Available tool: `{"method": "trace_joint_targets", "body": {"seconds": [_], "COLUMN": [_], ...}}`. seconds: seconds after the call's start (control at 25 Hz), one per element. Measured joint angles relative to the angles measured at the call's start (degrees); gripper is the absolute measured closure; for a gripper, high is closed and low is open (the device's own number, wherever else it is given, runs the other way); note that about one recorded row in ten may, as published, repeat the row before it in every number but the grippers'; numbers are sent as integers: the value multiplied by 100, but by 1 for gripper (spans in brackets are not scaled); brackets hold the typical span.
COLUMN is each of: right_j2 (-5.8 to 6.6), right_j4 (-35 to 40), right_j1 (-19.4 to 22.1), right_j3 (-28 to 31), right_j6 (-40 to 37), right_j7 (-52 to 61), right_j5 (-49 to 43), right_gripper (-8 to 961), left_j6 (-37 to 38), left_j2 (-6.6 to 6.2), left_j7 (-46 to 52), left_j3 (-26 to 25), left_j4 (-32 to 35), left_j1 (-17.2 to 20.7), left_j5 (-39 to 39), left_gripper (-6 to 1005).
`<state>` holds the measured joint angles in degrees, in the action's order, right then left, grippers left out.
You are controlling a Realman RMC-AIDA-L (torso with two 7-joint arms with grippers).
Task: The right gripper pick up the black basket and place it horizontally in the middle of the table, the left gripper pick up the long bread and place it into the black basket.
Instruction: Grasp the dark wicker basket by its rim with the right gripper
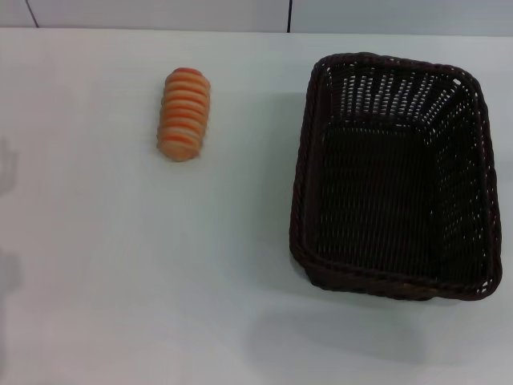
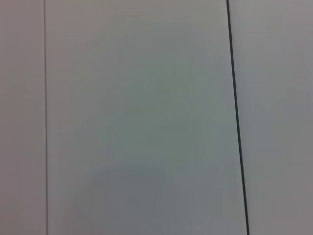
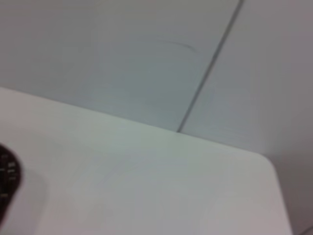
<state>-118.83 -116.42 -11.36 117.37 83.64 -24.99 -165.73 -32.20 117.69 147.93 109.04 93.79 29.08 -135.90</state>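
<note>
The black basket stands empty on the right side of the white table, its long side running away from me. A corner of its rim shows in the right wrist view. The long bread, orange with pale cross stripes, lies on the table at the back left, apart from the basket. Neither gripper shows in any view. The left wrist view shows only a grey wall with seams.
The table's far edge meets a grey panelled wall. The right wrist view shows a rounded table corner and the wall behind it. Faint shadows fall on the table's left edge.
</note>
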Motion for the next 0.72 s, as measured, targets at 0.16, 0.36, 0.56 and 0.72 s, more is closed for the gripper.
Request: {"method": "trace_joint_targets", "body": {"seconds": [0.16,0.36,0.56,0.72], "right_j2": [62,109,31,111], "right_j4": [19,67,387,601], "right_j1": [-761,-1217,-1360,-1400], "right_j3": [-139,-490,-927,-1494], "right_j6": [829,1309,1304,1282], "right_j7": [246,675,1226,1767], "right_j5": [-130,-149,-159,-162], "right_gripper": [368,367,367,367], "left_j6": [9,29,30,30], "left_j2": [-3,-6,-26,-57], "left_j7": [48,55,68,74], "left_j3": [-38,-11,27,52], "left_j4": [29,10,-32,-27], "left_j1": [2,-31,-65,-66], "left_j5": [-153,-179,-192,-193], "left_gripper": [187,187,187,187]}}
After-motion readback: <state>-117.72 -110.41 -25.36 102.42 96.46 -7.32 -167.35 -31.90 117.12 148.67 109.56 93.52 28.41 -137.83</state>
